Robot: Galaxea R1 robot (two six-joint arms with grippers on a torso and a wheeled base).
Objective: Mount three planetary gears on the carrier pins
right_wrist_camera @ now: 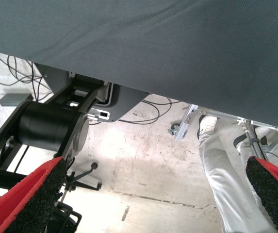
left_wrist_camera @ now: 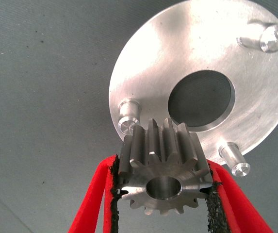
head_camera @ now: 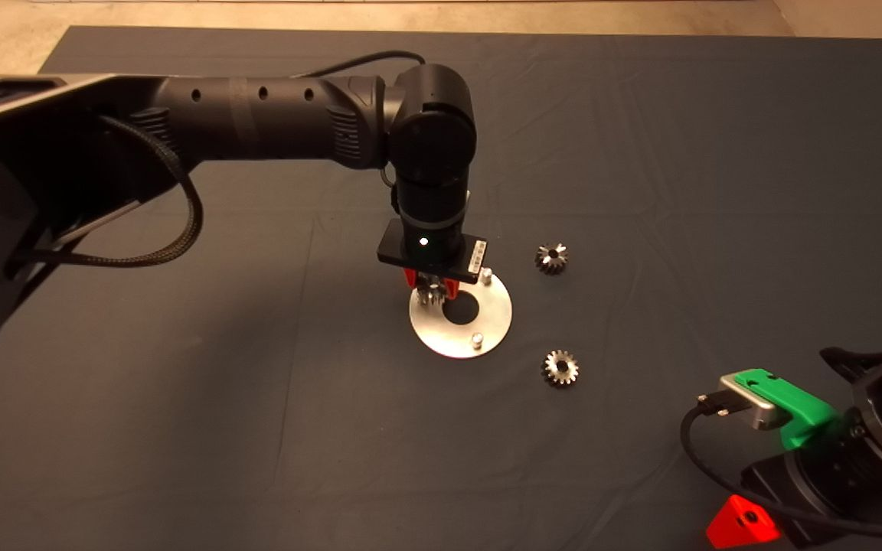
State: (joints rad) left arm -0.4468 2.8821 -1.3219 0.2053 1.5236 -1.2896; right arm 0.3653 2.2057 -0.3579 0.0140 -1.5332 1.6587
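A: What is the left gripper [left_wrist_camera: 164,194] doing?

B: It is pinching one of the planetary gears [left_wrist_camera: 163,167] by the toothed rim, a black pad on each side, so the bore stays clear for a pin to enter.

A: And where is that gear?

B: Over the rim of the silver plate [head_camera: 487,325], just beside the nearest of the carrier pins [left_wrist_camera: 128,116] (the wrist view shows the bore not yet lined up with that stud, so I judge it unseated). All three pins stand bare.

A: The other gears?

B: Two lie flat on the dark mat [head_camera: 257,428] of the desk, near the plate on the right arm's side: the far gear [head_camera: 552,258] and the near gear [head_camera: 560,367]. Within easy reach for later, I'd say.

A: The right gripper [right_wrist_camera: 153,194]?

B: Parked at the lower right edge, fingers spread wide and holding nothing; its camera sees the floor and a person's leg [right_wrist_camera: 226,174].
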